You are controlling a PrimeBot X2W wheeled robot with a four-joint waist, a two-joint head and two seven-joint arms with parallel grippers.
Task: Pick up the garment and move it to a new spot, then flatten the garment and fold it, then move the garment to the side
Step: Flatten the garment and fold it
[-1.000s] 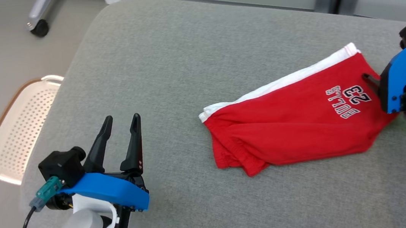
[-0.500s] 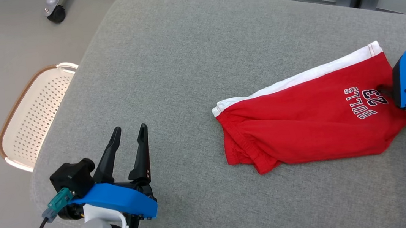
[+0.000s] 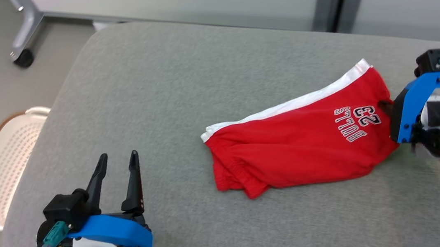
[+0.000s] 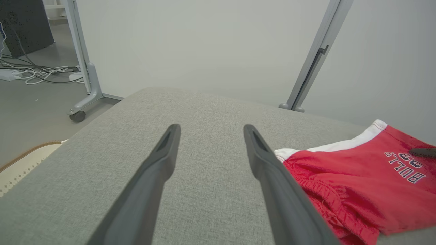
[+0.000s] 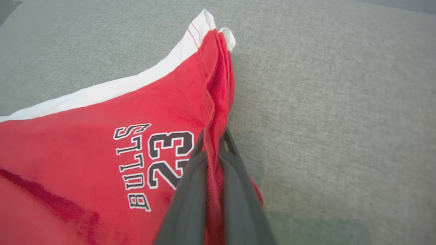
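Red garment (image 3: 297,148) lies on the grey surface (image 3: 182,82), its edge pinched in our right end effector (image 5: 213,141); left end effector (image 3: 118,160) spread, idle. We should lift slowly, keeping layers together.

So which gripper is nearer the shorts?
Right. The right gripper is shut on the shorts' edge beside the 23 print; the left gripper hangs open over the cushion, apart from the shorts' other end.
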